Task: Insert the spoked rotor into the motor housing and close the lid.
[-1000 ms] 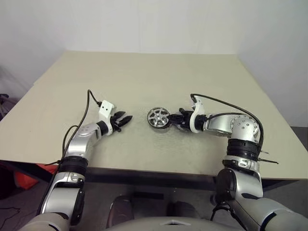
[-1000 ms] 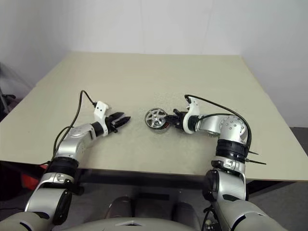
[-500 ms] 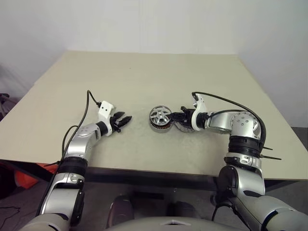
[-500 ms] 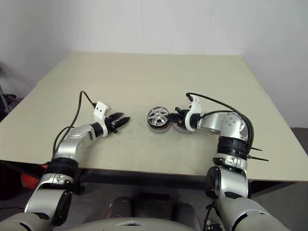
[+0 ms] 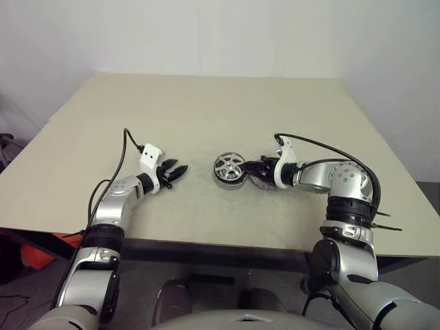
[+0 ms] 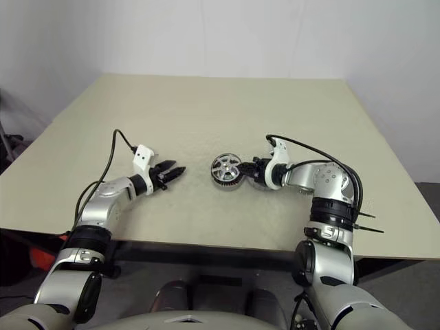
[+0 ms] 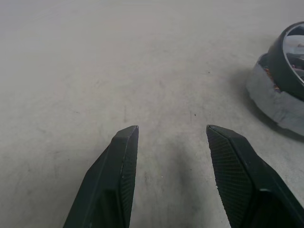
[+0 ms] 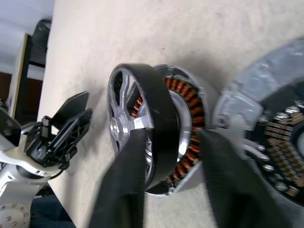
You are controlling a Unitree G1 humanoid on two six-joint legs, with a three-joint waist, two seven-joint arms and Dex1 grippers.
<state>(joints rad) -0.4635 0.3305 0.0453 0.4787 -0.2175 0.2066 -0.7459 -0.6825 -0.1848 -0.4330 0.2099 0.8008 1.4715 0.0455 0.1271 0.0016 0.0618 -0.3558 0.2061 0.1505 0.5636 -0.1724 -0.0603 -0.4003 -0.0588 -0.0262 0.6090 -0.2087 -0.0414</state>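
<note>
Beige table (image 5: 206,110) against a plain white wall (image 5: 206,34).

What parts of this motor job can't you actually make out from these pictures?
- Whether the spoked rotor sits fully down in the motor housing: in the right wrist view the right fingers cover the lower edge.
- The lid: cut off by the edge of the right wrist view.
- The motor housing in the left wrist view: cut off by the picture's edge.
- Fine detail from the head views: too small.
</note>
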